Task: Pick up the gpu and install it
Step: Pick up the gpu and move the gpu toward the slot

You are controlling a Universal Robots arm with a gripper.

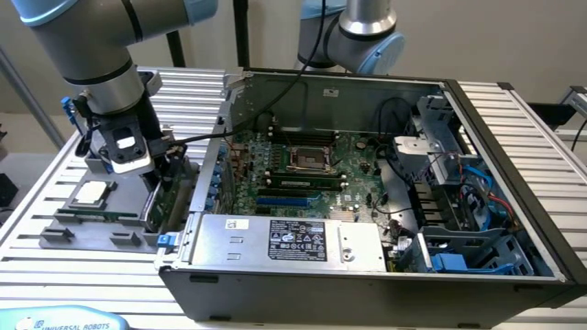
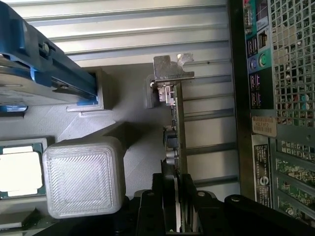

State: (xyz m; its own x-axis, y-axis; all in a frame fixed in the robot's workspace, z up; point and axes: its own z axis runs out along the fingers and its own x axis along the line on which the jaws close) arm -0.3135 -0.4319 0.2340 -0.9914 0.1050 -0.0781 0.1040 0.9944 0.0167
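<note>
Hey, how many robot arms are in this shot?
2. One arm at the exterior view's left, its hand closed on the gpu standing in the grey tray; the other arm behind the computer case. More may be out of frame.

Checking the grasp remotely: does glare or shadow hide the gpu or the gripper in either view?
Exterior view: the light is even, and no glare or shadow hides the gripper or gpu beside the computer case. Wrist view: the gpu's bracket end is well lit against the bright table, the processor lid glares white, and the black gripper gives little contrast.
</note>
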